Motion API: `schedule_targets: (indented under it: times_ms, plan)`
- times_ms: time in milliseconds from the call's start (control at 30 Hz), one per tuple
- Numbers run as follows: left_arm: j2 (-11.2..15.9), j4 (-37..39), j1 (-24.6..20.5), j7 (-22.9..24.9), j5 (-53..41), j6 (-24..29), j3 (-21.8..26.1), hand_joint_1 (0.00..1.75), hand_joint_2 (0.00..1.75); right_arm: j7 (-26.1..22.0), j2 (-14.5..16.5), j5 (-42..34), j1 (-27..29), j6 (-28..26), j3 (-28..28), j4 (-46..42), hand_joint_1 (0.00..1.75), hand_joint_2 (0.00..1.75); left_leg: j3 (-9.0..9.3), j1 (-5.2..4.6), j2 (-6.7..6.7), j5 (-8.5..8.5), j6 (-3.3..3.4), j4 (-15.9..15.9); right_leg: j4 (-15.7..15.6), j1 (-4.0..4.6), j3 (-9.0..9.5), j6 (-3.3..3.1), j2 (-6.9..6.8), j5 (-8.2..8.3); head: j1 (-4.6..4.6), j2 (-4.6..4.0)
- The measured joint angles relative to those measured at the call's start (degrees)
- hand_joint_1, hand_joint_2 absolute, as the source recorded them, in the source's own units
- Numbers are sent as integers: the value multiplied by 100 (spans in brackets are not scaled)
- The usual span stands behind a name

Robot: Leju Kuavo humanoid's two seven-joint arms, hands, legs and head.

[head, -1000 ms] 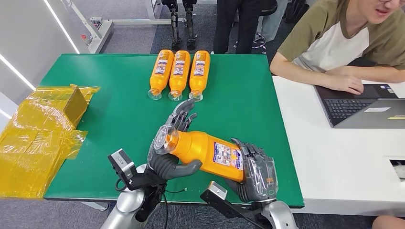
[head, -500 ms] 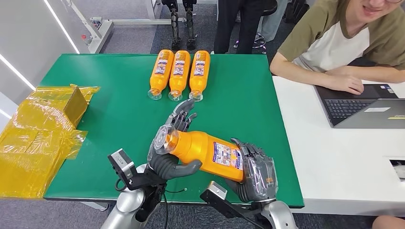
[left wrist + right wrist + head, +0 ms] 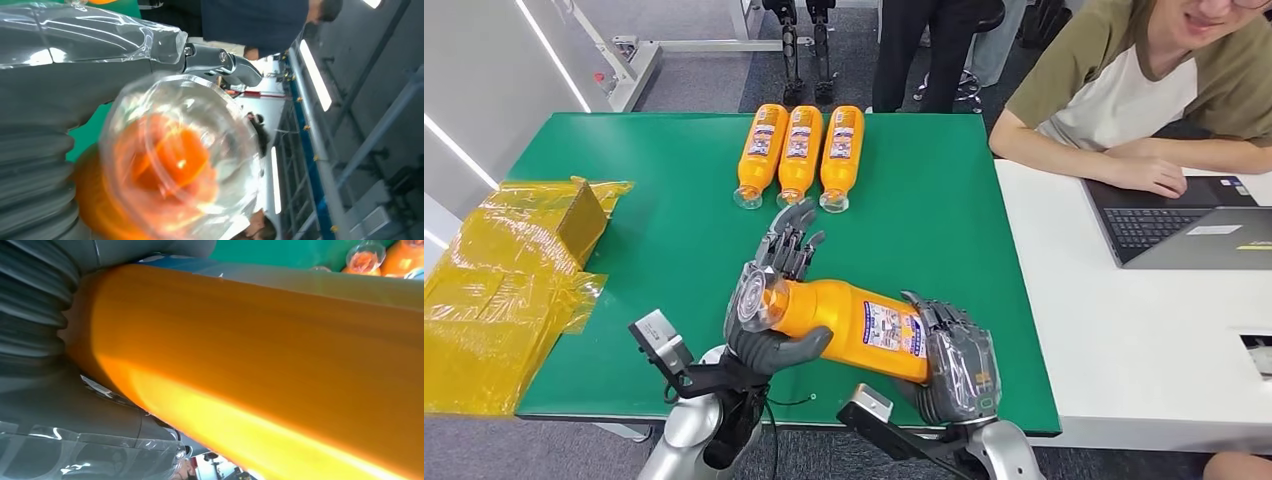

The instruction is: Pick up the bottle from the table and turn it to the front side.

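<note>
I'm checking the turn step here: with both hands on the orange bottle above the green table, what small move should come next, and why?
Probably close the left hand's fingers around the bottle's cap end. The left hand is open against the clear cap end and the right hand holds the base, so it is lifted and supported, yet its label faces up and sideways, unlike the three bottles lying label-up in a row.

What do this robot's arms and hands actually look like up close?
Both arms are silver metal with black cables near the wrists. The left hand and right hand are dark grey, many-fingered, with ribbed grey covers and shiny clear plastic wrapping. A boxy camera sits at each wrist.
</note>
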Motion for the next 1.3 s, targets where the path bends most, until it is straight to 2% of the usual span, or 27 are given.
schedule_targets:
  times_ms: [133,300,433,500,600,733,1300]
  plan:
    - [-31,-93,42,-54,5,39,37,170,175,-7,38,19,15,9,10,-11,175,175,0,0,0,0,0,0,0,0,0,0,1,0,-1,0]
    - [-57,-237,60,-109,-18,77,110,175,175,-27,50,17,30,16,-18,-11,175,175,0,0,0,0,0,0,0,0,1,0,0,0,0,0]
    - [-58,-300,68,-125,-34,89,133,0,175,-40,55,13,36,14,-25,-11,175,175,0,0,0,0,0,0,0,0,1,0,0,0,-1,0]
    - [-59,-315,72,-113,-18,112,143,0,175,-66,59,4,40,6,-24,-11,175,175,0,0,0,0,0,0,0,0,1,0,0,0,-1,0]
    - [-60,-330,75,-94,0,129,156,3,175,-90,63,-3,44,-2,-22,-11,175,175,0,0,0,0,0,0,0,0,1,0,0,0,-1,0]
    - [-59,-346,77,-93,-15,129,163,175,175,-103,64,-16,45,-1,-20,-11,175,175,0,0,0,0,0,0,0,0,1,0,0,0,-1,0]
    - [-57,-405,155,-140,-71,128,223,175,175,-122,83,-76,26,0,-15,-9,175,175,0,0,0,0,0,0,0,0,1,0,0,0,-1,0]
